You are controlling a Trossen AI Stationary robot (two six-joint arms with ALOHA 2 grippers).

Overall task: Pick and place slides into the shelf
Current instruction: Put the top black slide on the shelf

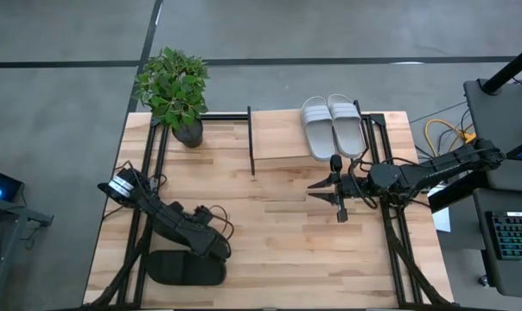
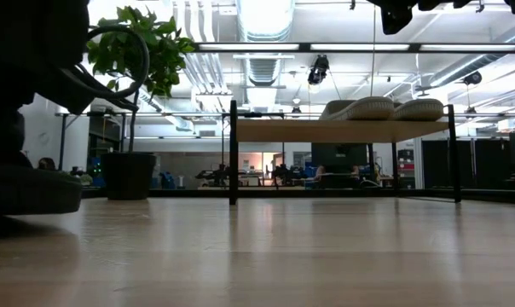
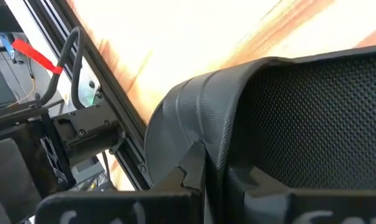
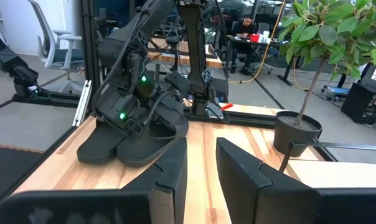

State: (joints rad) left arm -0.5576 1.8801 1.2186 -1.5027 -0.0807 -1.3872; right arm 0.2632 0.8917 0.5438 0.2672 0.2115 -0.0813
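my left gripper (image 1: 216, 250) is clamped on a black slide (image 4: 152, 138) at the table's near left (its mate (image 4: 99, 144) just beside). my right gripper (image 1: 340, 192) hovers empty, fingers parted, near the shelf (image 1: 274, 138) bearing the grey-white slides (image 1: 333, 126).

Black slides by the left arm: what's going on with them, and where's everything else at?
The left end effector is shut on the strap of one of the black slides, which sit together at the table's near-left corner. The grey-white slides already rest side by side on the shelf. The right end effector hangs above the table in front of the shelf, fingers apart, holding nothing.
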